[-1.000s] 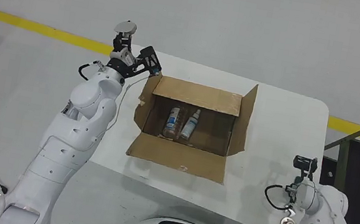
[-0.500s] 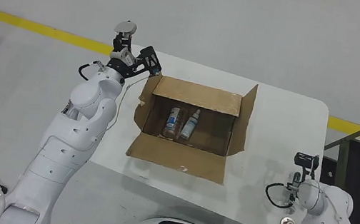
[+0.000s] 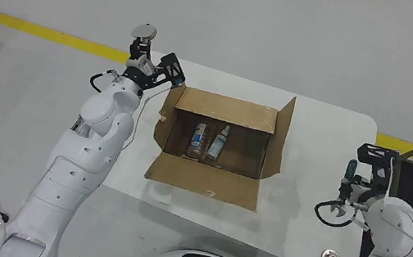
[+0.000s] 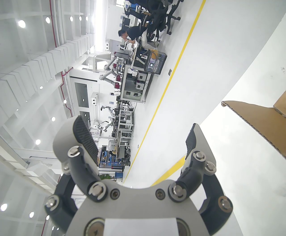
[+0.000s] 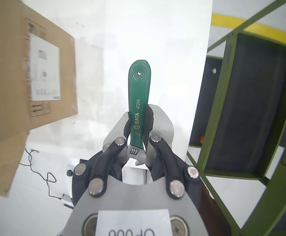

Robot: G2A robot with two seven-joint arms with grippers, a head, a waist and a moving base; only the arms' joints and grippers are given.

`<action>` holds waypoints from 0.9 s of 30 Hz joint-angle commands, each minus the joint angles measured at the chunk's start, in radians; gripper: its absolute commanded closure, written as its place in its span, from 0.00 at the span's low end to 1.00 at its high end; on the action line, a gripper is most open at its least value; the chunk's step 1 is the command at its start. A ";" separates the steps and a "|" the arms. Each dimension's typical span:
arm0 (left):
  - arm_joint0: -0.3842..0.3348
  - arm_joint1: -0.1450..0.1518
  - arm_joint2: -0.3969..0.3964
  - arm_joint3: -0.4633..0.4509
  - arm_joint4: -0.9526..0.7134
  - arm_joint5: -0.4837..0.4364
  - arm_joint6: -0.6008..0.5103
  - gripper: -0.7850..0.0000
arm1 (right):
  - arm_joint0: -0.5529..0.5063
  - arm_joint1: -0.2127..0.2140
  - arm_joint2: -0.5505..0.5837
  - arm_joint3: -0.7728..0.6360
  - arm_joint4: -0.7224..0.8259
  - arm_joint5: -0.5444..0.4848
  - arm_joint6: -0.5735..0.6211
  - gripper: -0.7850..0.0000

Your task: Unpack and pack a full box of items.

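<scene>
Cardboard box (image 3: 226,109) stands open on the white table (image 3: 319,148), with a wider bottle (image 3: 199,140) and a thinner bottle (image 3: 219,142) lying side by side inside. Left gripper (image 4: 137,129) hovers by the box's far left corner, fingers spread wide, holding nothing. Right gripper (image 5: 138,117) is clamped on a green-handled adjustable wrench (image 5: 139,89) near the table's right edge, well apart from the box.

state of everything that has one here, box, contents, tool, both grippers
cardboard box: open, flaps spread
two bottles: lying side by side inside the box
green wrench: gripped by its handle
right gripper: shut on the green wrench
left gripper: open, empty
</scene>
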 commanded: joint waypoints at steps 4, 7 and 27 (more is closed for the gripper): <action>0.000 0.000 0.000 0.000 0.000 0.000 0.000 0.00 | -0.018 0.002 -0.075 -0.124 -0.080 -0.016 0.008 1.00; 0.000 0.000 0.000 0.000 0.000 0.000 0.000 0.00 | -0.027 0.003 -0.100 -0.133 -0.119 -0.008 -0.007 1.00; 0.000 0.000 0.000 0.000 0.000 0.000 0.000 0.00 | -0.006 -0.008 -0.271 -0.244 0.055 -0.009 -0.067 1.00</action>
